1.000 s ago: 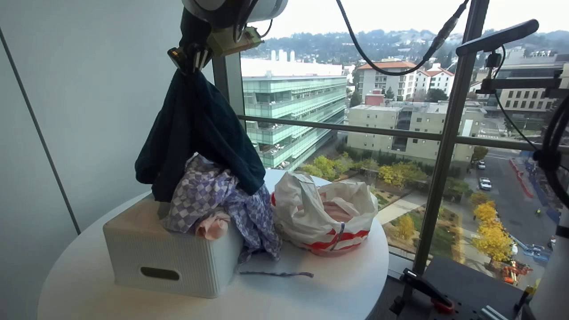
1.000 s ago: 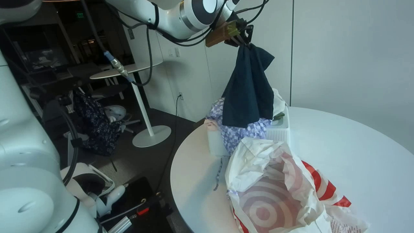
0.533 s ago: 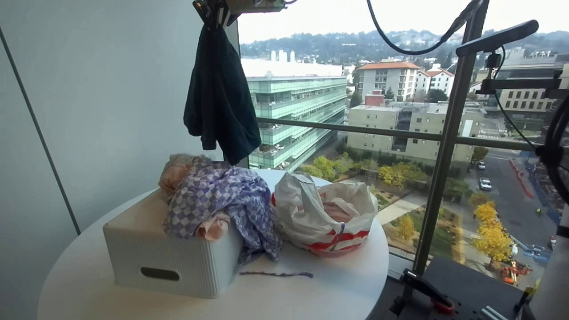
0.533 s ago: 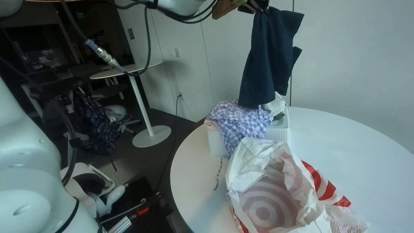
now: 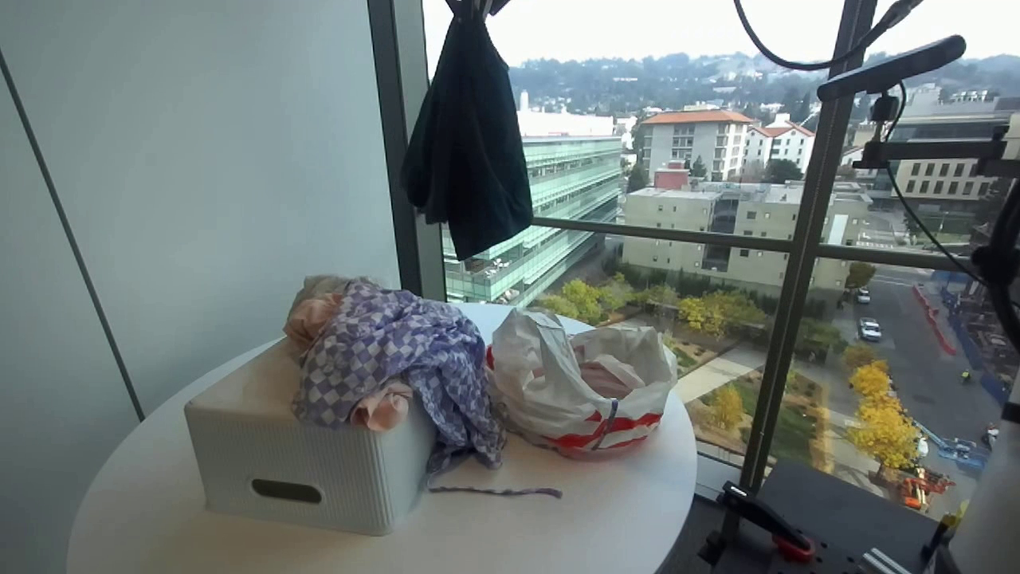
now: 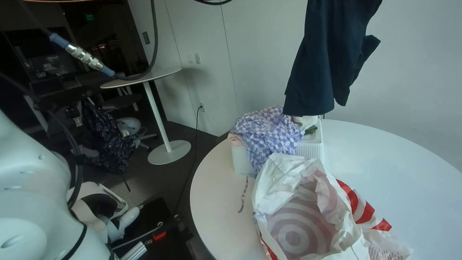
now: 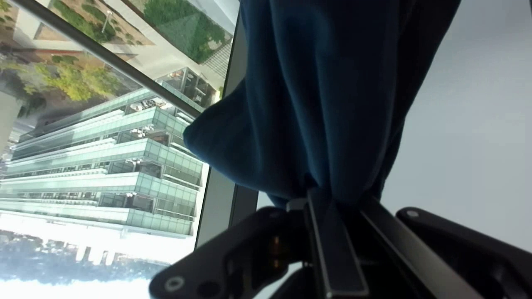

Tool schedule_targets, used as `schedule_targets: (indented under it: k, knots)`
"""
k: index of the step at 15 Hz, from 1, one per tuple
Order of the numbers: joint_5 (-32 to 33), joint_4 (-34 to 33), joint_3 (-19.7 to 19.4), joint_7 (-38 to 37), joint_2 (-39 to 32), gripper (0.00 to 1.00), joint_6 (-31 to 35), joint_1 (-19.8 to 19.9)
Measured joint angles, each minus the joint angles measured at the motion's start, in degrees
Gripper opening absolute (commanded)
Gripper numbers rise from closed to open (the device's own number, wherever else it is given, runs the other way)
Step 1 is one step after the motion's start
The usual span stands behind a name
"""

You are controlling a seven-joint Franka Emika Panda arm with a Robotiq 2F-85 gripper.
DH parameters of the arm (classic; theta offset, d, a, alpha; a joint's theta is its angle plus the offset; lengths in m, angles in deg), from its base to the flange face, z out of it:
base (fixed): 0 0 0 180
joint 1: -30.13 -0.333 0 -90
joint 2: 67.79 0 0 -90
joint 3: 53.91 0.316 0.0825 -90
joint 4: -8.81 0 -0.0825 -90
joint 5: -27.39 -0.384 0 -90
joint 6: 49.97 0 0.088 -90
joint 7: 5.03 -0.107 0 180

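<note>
My gripper (image 7: 344, 201) is shut on a dark navy cloth (image 7: 324, 95). The cloth is bunched between the fingers and hangs in folds. In both exterior views the navy cloth (image 5: 470, 143) (image 6: 326, 61) hangs in the air above the round table; in an exterior view the gripper (image 5: 476, 6) shows only at the top edge. Below lies a purple-and-white checkered cloth (image 5: 398, 343) (image 6: 269, 133), draped over a white ribbed box (image 5: 295, 454). Pink cloth (image 5: 384, 405) pokes out under it. White cloth (image 6: 308, 121) and a green piece (image 6: 311, 130) lie behind it.
An open white plastic bag with red markings (image 5: 574, 391) (image 6: 267, 191) stands beside the box on the white round table (image 5: 558, 530). A thin strap (image 5: 494, 491) lies on the table. A window frame (image 5: 785, 335) and a wall (image 5: 239, 159) stand behind. A cable (image 6: 86, 57) hangs from the arm.
My gripper has risen and moved away from the wall, toward the window side, carrying the navy cloth. The cloth has come off the pile and hangs free. The checkered cloth stays on the box.
</note>
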Motion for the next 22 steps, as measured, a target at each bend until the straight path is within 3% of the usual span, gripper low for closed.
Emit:
schedule_targets:
  k: [10,22]
  knots:
    - [0.7,9.5,0.3,-1.5,5.9,0.01,-14.4,9.0]
    - [0.7,18.8,-0.1,-0.7,3.9,0.01,-16.4,11.1]
